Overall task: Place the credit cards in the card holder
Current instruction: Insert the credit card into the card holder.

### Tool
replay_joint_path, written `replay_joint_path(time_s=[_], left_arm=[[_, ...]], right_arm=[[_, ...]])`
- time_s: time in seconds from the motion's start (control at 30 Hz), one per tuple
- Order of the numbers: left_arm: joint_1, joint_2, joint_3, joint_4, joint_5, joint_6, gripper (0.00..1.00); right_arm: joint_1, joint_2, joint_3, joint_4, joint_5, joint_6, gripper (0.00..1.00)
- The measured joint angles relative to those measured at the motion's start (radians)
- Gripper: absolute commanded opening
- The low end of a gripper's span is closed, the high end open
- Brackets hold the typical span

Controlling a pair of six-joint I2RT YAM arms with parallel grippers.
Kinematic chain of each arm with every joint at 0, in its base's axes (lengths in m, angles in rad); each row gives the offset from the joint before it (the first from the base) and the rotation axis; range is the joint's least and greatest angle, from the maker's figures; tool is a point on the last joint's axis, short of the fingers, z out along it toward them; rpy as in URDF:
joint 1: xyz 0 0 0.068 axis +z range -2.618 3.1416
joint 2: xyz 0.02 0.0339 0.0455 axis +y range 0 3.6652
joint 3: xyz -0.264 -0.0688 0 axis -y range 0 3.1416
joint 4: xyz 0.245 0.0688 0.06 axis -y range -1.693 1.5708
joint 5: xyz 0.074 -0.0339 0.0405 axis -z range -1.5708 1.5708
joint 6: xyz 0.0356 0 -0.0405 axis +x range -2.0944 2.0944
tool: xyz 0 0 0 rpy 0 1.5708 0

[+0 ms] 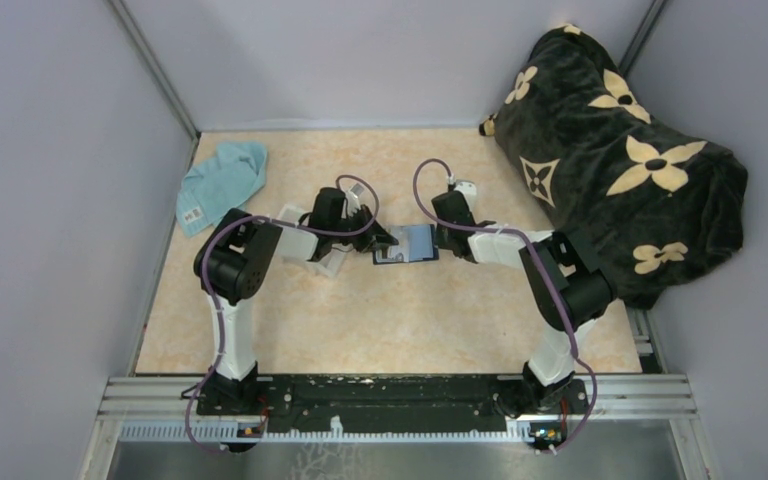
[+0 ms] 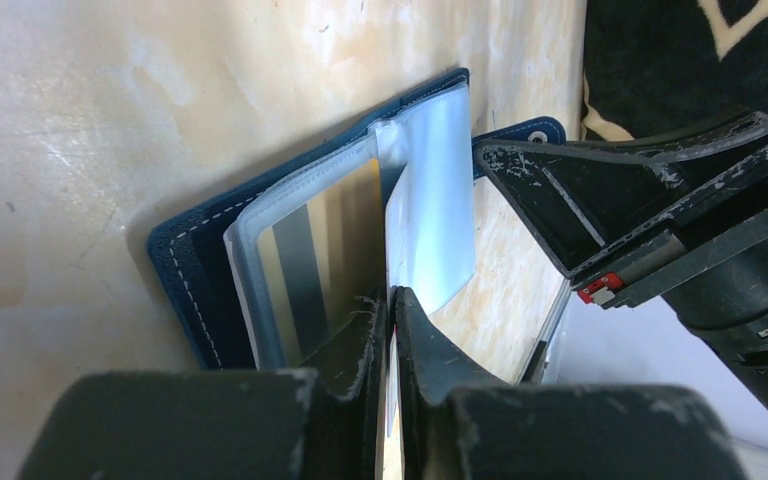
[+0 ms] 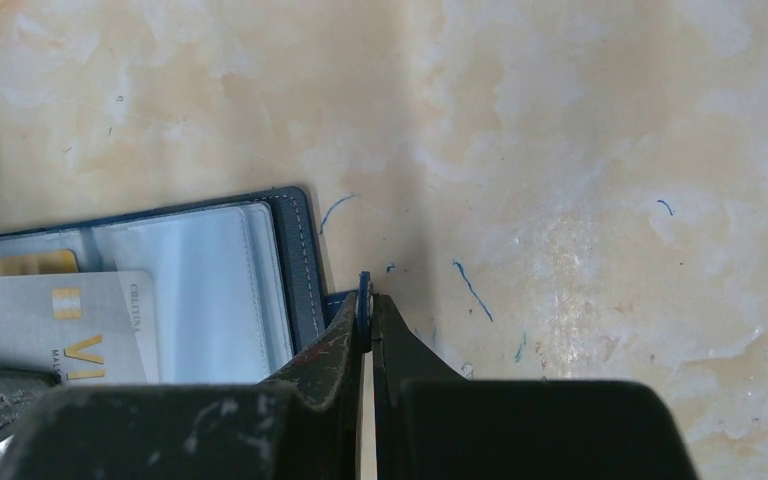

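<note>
While the right gripper (image 3: 368,305) pinches the card holder's (image 3: 305,260) tab, the left gripper (image 2: 392,305) clamps a credit card (image 3: 60,320) over it.

A marbled beige surface (image 1: 410,320) lies between pale lavender walls (image 1: 360,60). At its far left corner a crumpled teal cloth (image 1: 222,183) rests close to the wall, with a white tag (image 1: 194,214) showing at its near edge. A bulky black blanket (image 1: 610,160) patterned with cream flowers fills the far right corner and spills over the surface's right edge. Parts of a clear plastic tray (image 1: 334,263) show left of centre. A metal rail (image 1: 400,395) runs along the near edge. Short blue marks (image 3: 470,288) fleck the surface in the right wrist view.
</note>
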Motion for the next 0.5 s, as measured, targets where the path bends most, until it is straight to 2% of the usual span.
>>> replay_joint_path(time_s=[0.5], left_arm=[[0.001,0.013,-0.027,0.106,-0.047,-0.08,0.1]], right_arm=[[0.0,-0.006,-0.019,0.027,-0.002,0.004,0.0]])
